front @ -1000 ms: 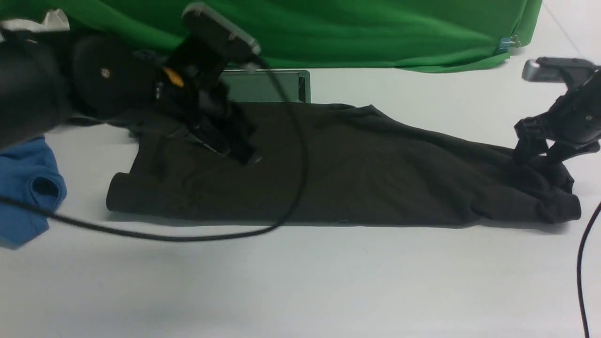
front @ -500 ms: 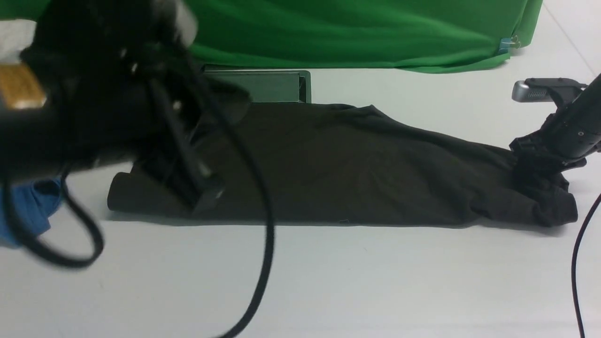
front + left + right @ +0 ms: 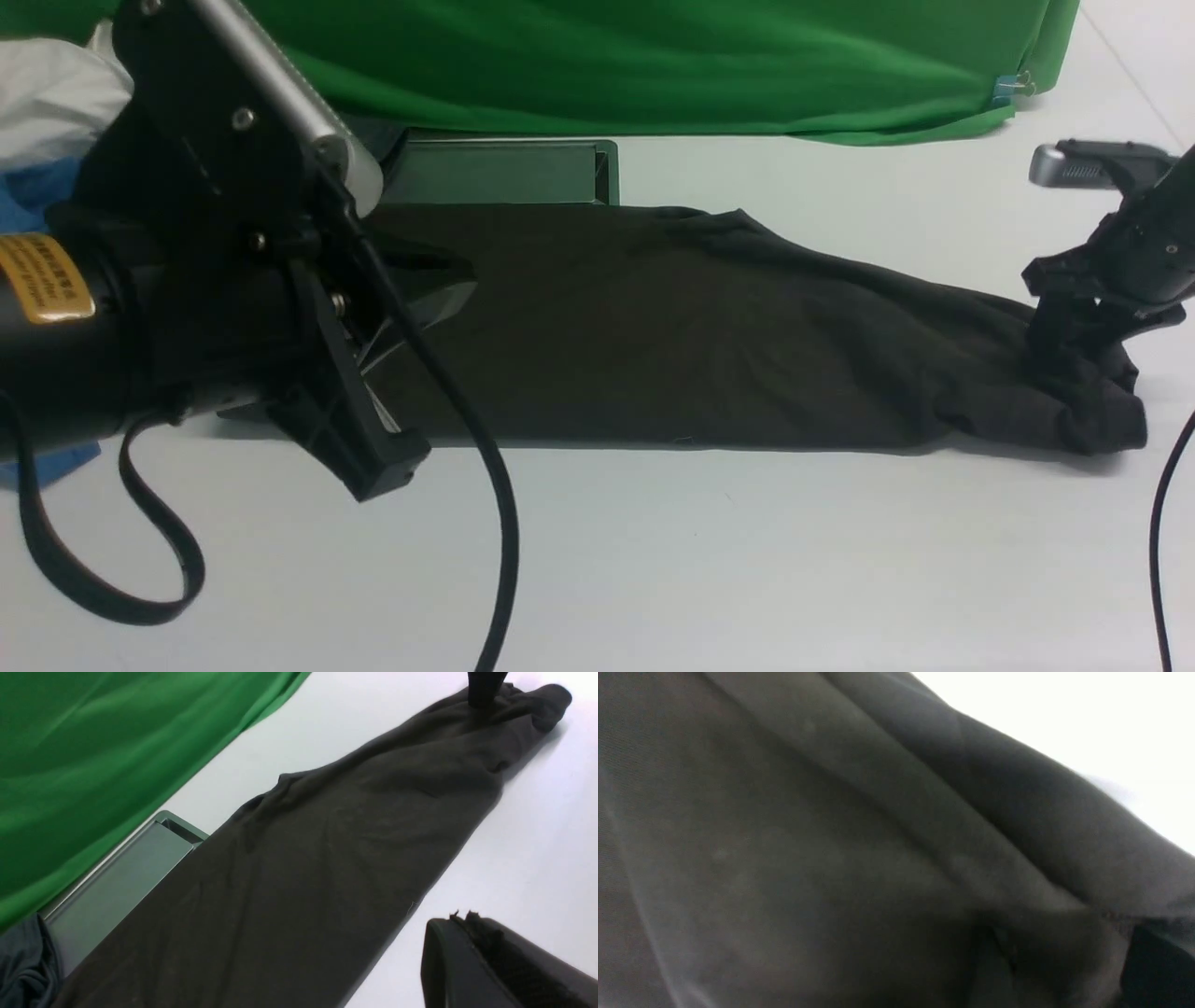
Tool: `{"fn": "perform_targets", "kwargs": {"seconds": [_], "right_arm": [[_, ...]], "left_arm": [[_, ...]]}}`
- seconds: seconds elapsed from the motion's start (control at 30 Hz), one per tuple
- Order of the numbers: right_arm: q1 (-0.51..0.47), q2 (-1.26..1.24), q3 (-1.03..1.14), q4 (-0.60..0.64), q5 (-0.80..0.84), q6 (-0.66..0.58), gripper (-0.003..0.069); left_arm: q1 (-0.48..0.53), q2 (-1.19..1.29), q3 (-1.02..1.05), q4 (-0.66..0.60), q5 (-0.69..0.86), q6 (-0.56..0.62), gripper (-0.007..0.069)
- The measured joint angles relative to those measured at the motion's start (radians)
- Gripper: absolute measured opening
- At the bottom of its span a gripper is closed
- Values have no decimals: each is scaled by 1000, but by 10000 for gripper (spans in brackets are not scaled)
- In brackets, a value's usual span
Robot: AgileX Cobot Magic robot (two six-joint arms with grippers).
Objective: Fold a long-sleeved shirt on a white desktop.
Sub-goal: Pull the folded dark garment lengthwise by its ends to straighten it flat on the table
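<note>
Front view: left gripper, shut and empty, has lifted off the long-sleeved shirt. Right gripper sits on its three-o'clock end, grip unclear, so an end-over fold seems next.

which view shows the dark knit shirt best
The front view: the dark brown-black knit shirt lies full length, only one end hidden by the left arm. Left wrist view shows most of it, obliquely; right wrist view, only blurred folds.

A dark brown-black knit long-sleeved shirt lies across the white desktop. Its twelve-o'clock edge overlaps a grey rectangular cable slot before the green cloth backdrop. The black right gripper touches its three-o'clock end.
</note>
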State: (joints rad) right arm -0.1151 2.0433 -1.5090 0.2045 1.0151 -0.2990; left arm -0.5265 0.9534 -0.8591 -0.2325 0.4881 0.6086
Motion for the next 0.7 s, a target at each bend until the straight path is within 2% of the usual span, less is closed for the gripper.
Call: {"fn": "perform_targets", "kwargs": {"seconds": [0.53, 0.7], "right_arm": [[0, 49, 0, -1, -28, -30, 335], [0, 53, 0, -1, -21, -54, 207]], "left_arm": [[0, -1, 16, 0, -6, 0, 17], [0, -1, 16, 0, -6, 0, 17]]}}
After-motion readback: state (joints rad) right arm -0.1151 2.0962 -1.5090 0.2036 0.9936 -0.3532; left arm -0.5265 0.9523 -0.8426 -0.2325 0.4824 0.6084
